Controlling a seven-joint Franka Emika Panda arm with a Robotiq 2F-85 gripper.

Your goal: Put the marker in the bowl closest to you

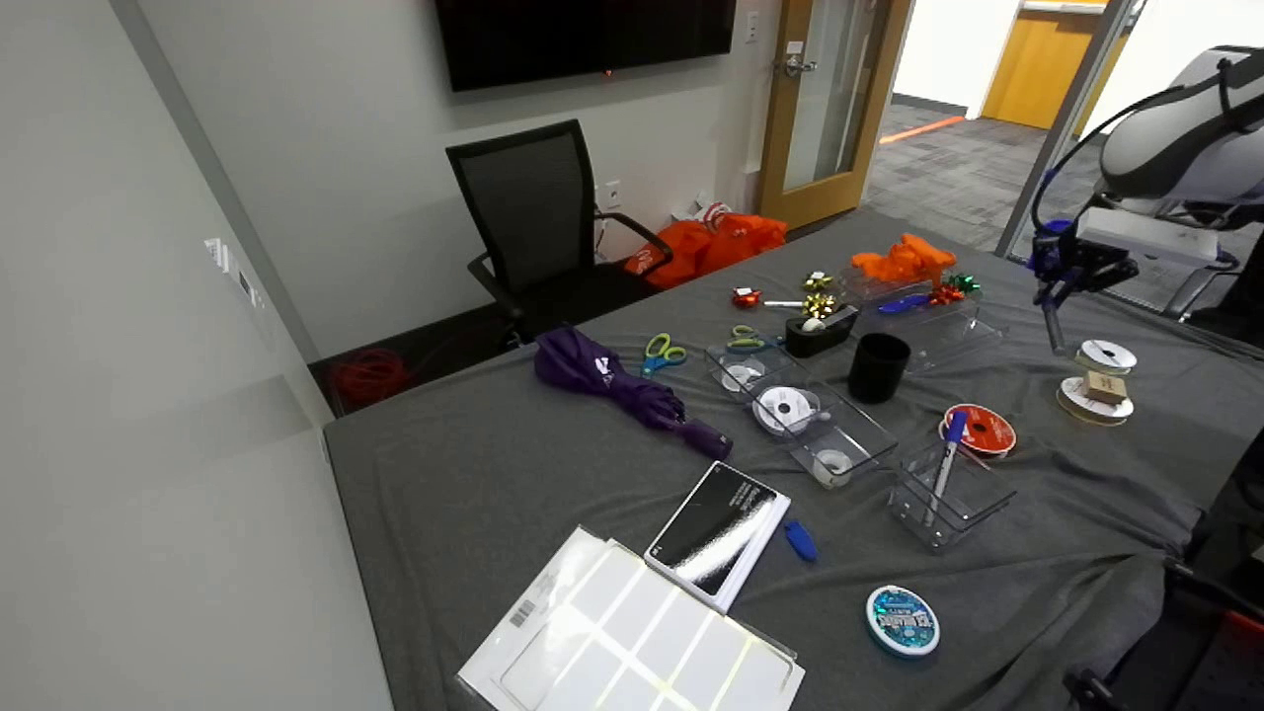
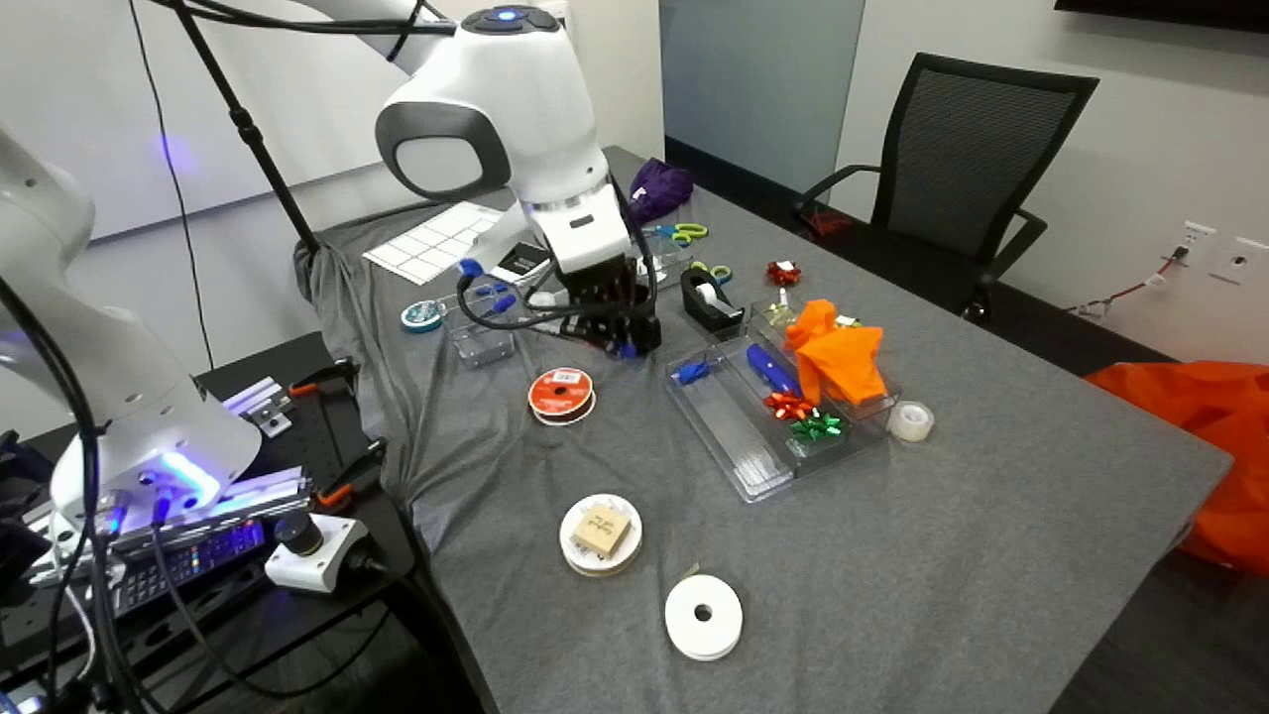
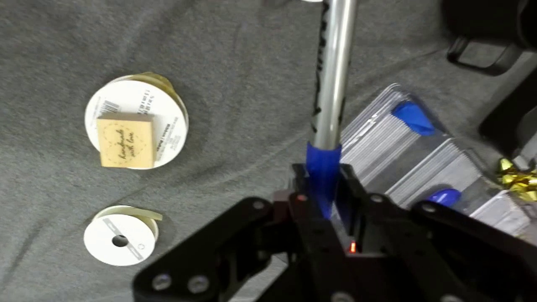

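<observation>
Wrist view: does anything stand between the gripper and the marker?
Nothing visible: the gripper holds the marker, closed around its blue cap. I can't make out a bowl in any view, so I can't judge the path onward.

Showing a smooth white, rounded arm [image 2: 555, 119] with a dark grey band [image 2: 426, 117] framing a white oval [image 2: 439, 164]. Bearing a blue light [image 2: 508, 14] on a dark cap [image 2: 511, 27]. Trailing black cables [image 2: 327, 25]. Glowing pale blue at the white base [image 2: 129, 426]. Exposing round silvery screws [image 3: 198, 284] on the black gripper [image 3: 323, 178].
</observation>
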